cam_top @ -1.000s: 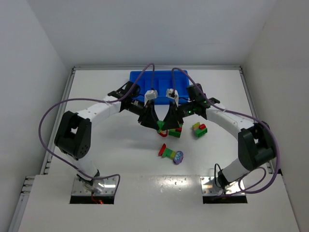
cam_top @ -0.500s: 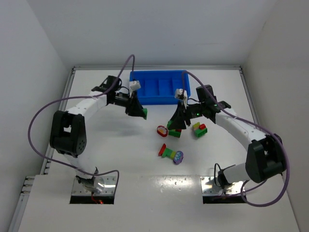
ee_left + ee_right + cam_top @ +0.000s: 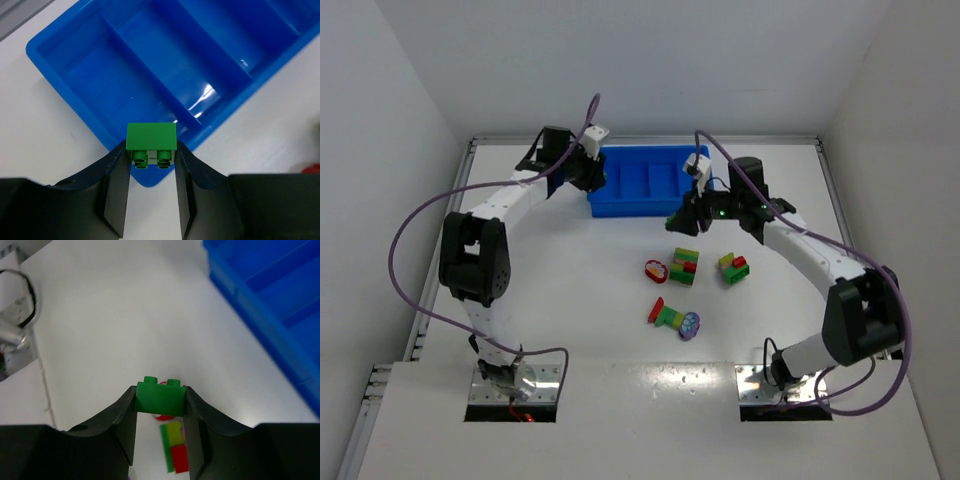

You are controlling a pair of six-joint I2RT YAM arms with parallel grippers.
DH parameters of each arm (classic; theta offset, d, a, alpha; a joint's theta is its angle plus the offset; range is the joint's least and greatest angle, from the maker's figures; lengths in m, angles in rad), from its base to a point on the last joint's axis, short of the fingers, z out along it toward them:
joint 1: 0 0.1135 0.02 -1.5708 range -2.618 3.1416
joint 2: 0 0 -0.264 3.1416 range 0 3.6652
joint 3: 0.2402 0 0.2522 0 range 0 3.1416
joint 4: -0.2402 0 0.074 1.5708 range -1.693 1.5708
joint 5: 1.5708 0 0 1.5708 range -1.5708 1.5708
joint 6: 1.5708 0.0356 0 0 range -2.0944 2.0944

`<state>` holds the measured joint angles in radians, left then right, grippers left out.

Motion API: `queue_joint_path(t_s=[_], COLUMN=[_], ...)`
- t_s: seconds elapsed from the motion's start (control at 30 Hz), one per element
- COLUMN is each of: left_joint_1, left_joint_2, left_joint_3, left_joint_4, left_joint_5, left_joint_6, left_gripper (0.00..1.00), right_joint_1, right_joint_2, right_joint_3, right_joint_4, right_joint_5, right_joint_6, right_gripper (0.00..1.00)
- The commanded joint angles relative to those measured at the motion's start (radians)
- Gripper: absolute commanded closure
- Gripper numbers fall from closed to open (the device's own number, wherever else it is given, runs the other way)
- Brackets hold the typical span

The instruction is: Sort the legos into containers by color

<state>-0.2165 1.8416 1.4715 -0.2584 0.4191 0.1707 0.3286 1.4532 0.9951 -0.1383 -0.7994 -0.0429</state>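
1. Now we are holding a green brick [image 3: 151, 136] in the left gripper [image 3: 151, 156]. The fingers [image 3: 116, 190] are pressing narrowly on its two short ends, so its long axis is running from one finger to the other.
2. We are hovering this brick over the near corner of the blue tray [image 3: 40, 52], just above the rim of the end compartment [image 3: 115, 85], the leftmost one in the top view. The compartment is lying straight ahead of the fingers, and its long axis is pointing away from the gripper.
3. The studs seem to be pointing back toward the wrist, not upward. We are judging that this is not mattering for a drop.
4. We are also carrying a second green brick [image 3: 161, 394] in the right gripper [image 3: 160, 404]. It is pinched the same way, with the long axis across the jaws and the studs pointing away from the wrist.
5. This one is hanging over the white table [image 3: 125, 305], with the tray ahead and to the right, apart from it. The loose clumps [image 3: 684, 266] are lying nearer to the arm bases.
6. We are thinking the left arm is nearer to releasing, because a small advance should bring its brick inside the wall. The right arm is needing to travel along the tray to the same compartment, where the two arms could crowd each other.
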Motion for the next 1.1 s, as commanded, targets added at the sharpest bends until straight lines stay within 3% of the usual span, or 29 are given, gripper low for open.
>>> queue_joint_path(t_s=[0.0, 0.23, 0.43, 0.5, 0.57, 0.63, 0.67, 0.73, 0.9, 1.07], left_joint_1=[-0.021, -0.021, -0.030, -0.030, -0.030, -0.030, -0.030, -0.030, -0.020, 0.061], left_joint_2=[0.053, 0.182, 0.200, 0.200, 0.189, 0.177, 0.177, 0.166, 0.079, -0.105], left_joint_3=[0.039, 0.157, 0.145, 0.113, 0.099, 0.087, 0.087, 0.078, 0.053, -0.034], left_joint_4=[0.096, 0.114, 0.114, 0.114, 0.114, 0.114, 0.114, 0.114, 0.146, 0.235], left_joint_5=[-0.148, -0.135, -0.160, -0.170, -0.171, -0.171, -0.171, -0.171, -0.149, -0.097], left_joint_6=[-0.036, -0.063, -0.073, -0.073, -0.073, -0.073, -0.082, -0.094, -0.163, -0.295], left_gripper=[0.90, 0.88, 0.74, 0.64, 0.45, 0.19, 0.14, 0.09, 0.08, 0.08], right_joint_1=[-0.002, 0.007, 0.017, 0.026, 0.035, 0.044, 0.053, 0.062, 0.092, 0.124], right_joint_2=[0.058, 0.254, 0.464, 0.521, 0.603, 0.653, 0.695, 0.737, 0.846, 0.947], right_joint_3=[0.151, 0.410, 0.631, 0.704, 0.773, 0.833, 0.852, 0.907, 1.011, 1.070], right_joint_4=[0.117, 0.158, 0.180, 0.190, 0.215, 0.215, 0.227, 0.227, 0.246, 0.269], right_joint_5=[0.130, 0.216, 0.264, 0.288, 0.289, 0.299, 0.308, 0.309, 0.332, 0.350], right_joint_6=[0.106, 0.196, 0.251, 0.264, 0.273, 0.284, 0.284, 0.284, 0.275, 0.275], right_gripper=[0.96, 0.96, 0.96, 0.96, 0.96, 0.96, 0.96, 0.96, 0.96, 0.96])
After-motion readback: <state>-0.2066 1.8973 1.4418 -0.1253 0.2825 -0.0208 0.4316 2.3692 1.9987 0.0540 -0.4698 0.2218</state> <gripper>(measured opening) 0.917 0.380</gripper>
